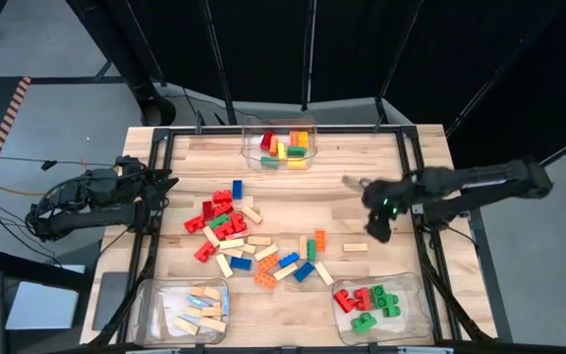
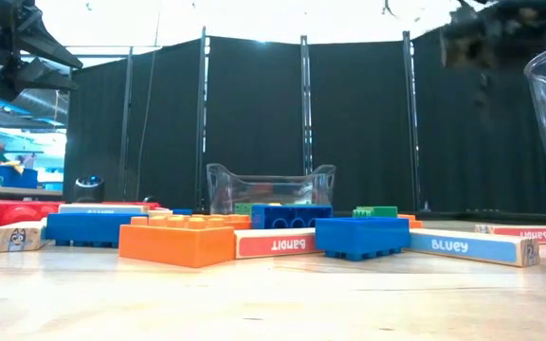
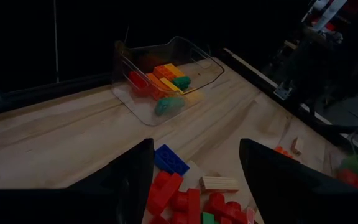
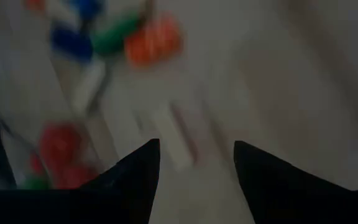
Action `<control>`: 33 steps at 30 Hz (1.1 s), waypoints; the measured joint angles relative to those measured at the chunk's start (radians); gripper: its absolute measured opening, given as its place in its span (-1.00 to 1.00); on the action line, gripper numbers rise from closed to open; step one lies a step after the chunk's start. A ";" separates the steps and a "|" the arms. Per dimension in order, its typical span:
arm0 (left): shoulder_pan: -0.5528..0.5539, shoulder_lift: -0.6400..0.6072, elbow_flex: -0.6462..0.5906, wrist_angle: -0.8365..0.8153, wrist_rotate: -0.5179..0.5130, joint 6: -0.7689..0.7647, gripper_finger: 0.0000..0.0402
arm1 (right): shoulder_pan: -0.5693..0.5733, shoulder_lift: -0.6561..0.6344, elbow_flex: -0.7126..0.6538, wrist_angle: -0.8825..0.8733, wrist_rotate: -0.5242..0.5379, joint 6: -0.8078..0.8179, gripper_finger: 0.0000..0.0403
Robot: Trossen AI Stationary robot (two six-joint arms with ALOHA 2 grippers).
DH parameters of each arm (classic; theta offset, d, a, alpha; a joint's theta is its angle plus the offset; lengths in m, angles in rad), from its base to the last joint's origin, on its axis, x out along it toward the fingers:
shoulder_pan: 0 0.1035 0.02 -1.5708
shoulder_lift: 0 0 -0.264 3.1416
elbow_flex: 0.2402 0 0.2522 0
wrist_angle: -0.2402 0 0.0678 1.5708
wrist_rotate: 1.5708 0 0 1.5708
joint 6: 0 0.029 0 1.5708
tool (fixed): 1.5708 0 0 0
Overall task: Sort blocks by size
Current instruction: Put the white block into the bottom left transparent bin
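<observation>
**benchwatcher:** Blocks (image 1: 249, 241) are mostly still in a loose heap mid-bench, studded plastic bricks mixed with pale wooden bars. Going left to right: the left claw (image 1: 165, 183) hangs over the left edge of the bench (image 1: 362, 167), fingers spread wide, nothing between them. Looks like it's parked there to stay out of the way. Its wrist view looks past both fingers at the red and blue bricks at the far end of the heap.

**sortbot_fan:** And the bins? Near left bin (image 1: 185, 310) has only wooden bars, far bin (image 1: 281, 146) holds smaller coloured bricks, near right bin (image 1: 381, 307) has red and green ones. So one sort per bin, which would explain why they sit spaced around the heap.

**benchwatcher:** Yep. The right claw (image 1: 379, 228) is over bare wood right of the heap, close to a lone wooden bar (image 1: 356, 247). In its wrist view the fingers are partway apart with a pale bar (image 4: 178, 140) below the gap, not gripped. My guess is it's lining up on that one because it sits apart and is easy to pinch.

**sortbot_fan:** Plenty left to sort, then.
</observation>
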 joint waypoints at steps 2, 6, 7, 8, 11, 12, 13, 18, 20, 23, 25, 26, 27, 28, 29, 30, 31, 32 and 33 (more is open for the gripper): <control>0.000 0.000 0.000 0.000 0.000 0.000 0.22 | 0.048 0.035 -0.045 0.044 -0.009 0.022 0.07; 0.000 0.000 0.000 0.000 0.000 0.000 0.22 | 0.118 0.135 -0.083 0.149 -0.005 -0.012 0.11; 0.000 0.000 0.000 0.000 0.000 0.000 0.22 | 0.133 0.162 -0.083 0.176 0.004 -0.029 0.13; 0.000 0.000 0.000 0.000 0.000 0.000 0.22 | 0.146 0.193 -0.082 0.191 0.014 -0.043 0.16; 0.000 0.000 0.000 0.000 0.000 -0.001 0.22 | 0.172 0.282 -0.067 0.195 0.052 -0.095 0.25; 0.000 0.000 0.000 0.000 0.000 -0.001 0.22 | 0.178 0.309 -0.061 0.199 0.059 -0.110 0.29; 0.000 0.000 0.000 0.000 0.000 -0.001 0.22 | 0.184 0.336 -0.055 0.199 0.062 -0.127 0.33; 0.000 0.000 0.000 0.000 0.000 -0.002 0.22 | 0.204 0.461 -0.022 0.212 0.067 -0.205 0.47; 0.000 0.000 0.000 0.000 0.000 -0.002 0.22 | 0.205 0.505 -0.017 0.227 0.079 -0.217 0.49; 0.000 0.000 0.000 0.000 0.000 -0.004 0.22 | 0.203 0.568 -0.017 0.269 0.086 -0.220 0.51; 0.000 0.000 0.000 0.000 0.000 -0.004 0.22 | 0.204 0.608 -0.010 0.274 0.101 -0.218 0.50; 0.000 0.000 0.000 0.000 0.000 -0.004 0.22 | 0.204 0.625 -0.008 0.272 0.106 -0.210 0.47; 0.000 0.000 0.000 0.000 0.000 -0.004 0.22 | 0.202 0.641 0.000 0.262 0.108 -0.200 0.43; 0.000 0.000 0.000 0.000 0.000 -0.004 0.22 | 0.202 0.650 0.005 0.254 0.115 -0.193 0.37; 0.000 0.000 0.000 0.000 -0.001 -0.004 0.22 | 0.202 0.657 0.011 0.245 0.131 -0.189 0.26; 0.000 0.000 0.000 0.000 -0.001 -0.004 0.22 | 0.203 0.661 0.018 0.237 0.148 -0.188 0.14; 0.000 0.000 0.000 0.000 -0.001 -0.004 0.22 | 0.206 0.661 0.022 0.231 0.165 -0.190 -0.01; 0.000 0.000 0.000 0.000 -0.001 -0.004 0.22 | 0.205 0.654 0.027 0.226 0.177 -0.191 -0.19; 0.000 0.000 0.000 0.000 -0.001 -0.004 0.22 | 0.204 0.648 0.032 0.218 0.180 -0.191 -0.38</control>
